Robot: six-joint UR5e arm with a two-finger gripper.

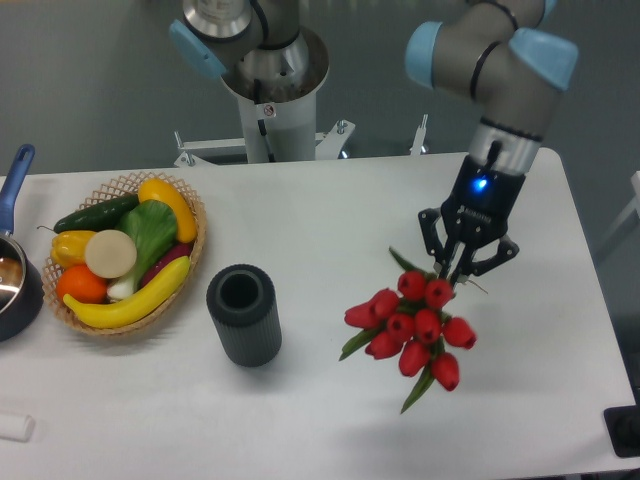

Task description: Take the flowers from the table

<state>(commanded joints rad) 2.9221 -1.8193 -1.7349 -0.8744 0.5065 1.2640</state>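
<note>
The flowers point(412, 322), a bunch of red tulips with green leaves, hang in the air above the right half of the white table point(330, 210), blooms tilted toward the camera. My gripper point(463, 268) points down over them and is shut on their stems, which are mostly hidden behind the blooms and fingers. A faint shadow lies on the table below the bunch.
A dark grey ribbed cylinder cup point(243, 313) stands upright left of the flowers. A wicker basket point(190, 262) of vegetables and fruit sits at the left. A blue-handled pan point(16, 270) is at the left edge. The robot base point(270, 80) stands behind the table.
</note>
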